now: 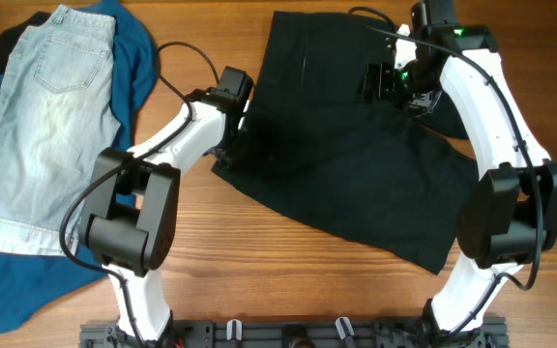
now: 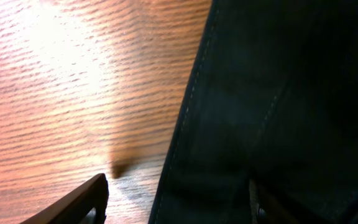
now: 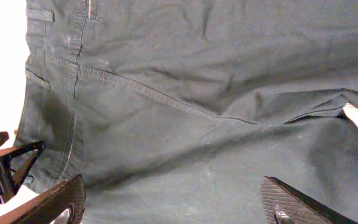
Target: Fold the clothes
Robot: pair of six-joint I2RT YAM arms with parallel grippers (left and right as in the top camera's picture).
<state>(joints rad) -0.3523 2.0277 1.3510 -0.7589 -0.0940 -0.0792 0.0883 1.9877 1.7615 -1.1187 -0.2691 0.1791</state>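
The black shorts (image 1: 356, 155) lie spread flat across the middle and right of the table. My left gripper (image 1: 232, 124) is open at the shorts' left hem; in the left wrist view (image 2: 179, 199) one finger is over bare wood and the other over the stitched edge of the black fabric (image 2: 272, 112). My right gripper (image 1: 385, 82) is open and hovers over the upper part of the shorts; the right wrist view (image 3: 173, 199) shows its two fingers wide apart above the seamed fabric (image 3: 197, 81), holding nothing.
Pale-blue denim shorts (image 1: 51, 106) lie on a deep-blue garment (image 1: 138, 58) at the far left. Black cables (image 1: 177, 48) run over the table near the left arm. A black rail (image 1: 298, 333) lines the front edge.
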